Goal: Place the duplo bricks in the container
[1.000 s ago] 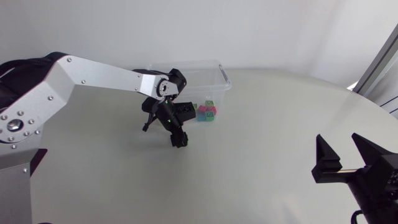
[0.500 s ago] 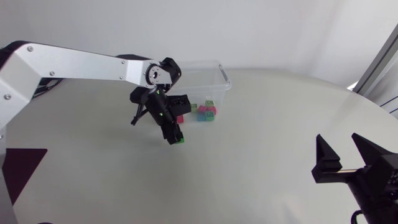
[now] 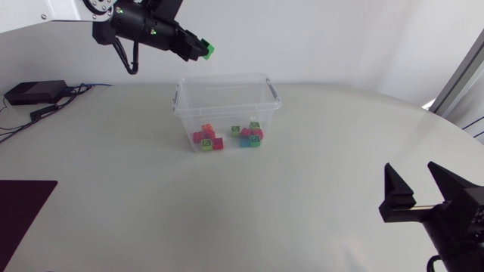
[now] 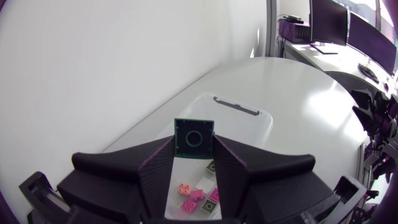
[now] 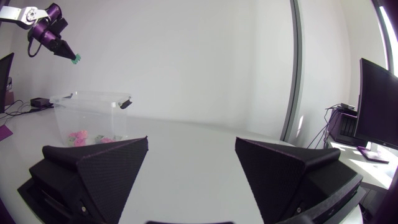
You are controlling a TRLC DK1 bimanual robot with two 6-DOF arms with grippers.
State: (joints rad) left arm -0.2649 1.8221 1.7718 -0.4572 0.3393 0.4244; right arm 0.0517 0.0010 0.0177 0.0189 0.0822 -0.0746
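My left gripper point(image 3: 203, 50) is shut on a green duplo brick point(image 3: 208, 51), held high in the air behind the left end of the clear plastic container point(image 3: 269, 97). In the left wrist view the green brick point(image 4: 194, 138) stands between the fingers point(image 4: 155, 171), with the container point(image 4: 249, 118) far below. Several pink, green and blue bricks point(image 3: 249, 135) lie inside it, also visible as loose bricks point(image 4: 198, 194) under the gripper. My right gripper point(image 3: 420, 190) stands open and empty at the table's front right; its view shows the container point(image 5: 93, 112) across the table.
A black box with cables point(image 3: 33, 92) lies at the table's far left. A dark panel point(image 3: 21, 208) sits at the left front edge. The container has grey clip handles point(image 3: 272, 89) on its short sides.
My left gripper shut on the green brick in front of the container and rose steeply with it, up and back toward the left. The right arm has not moved.
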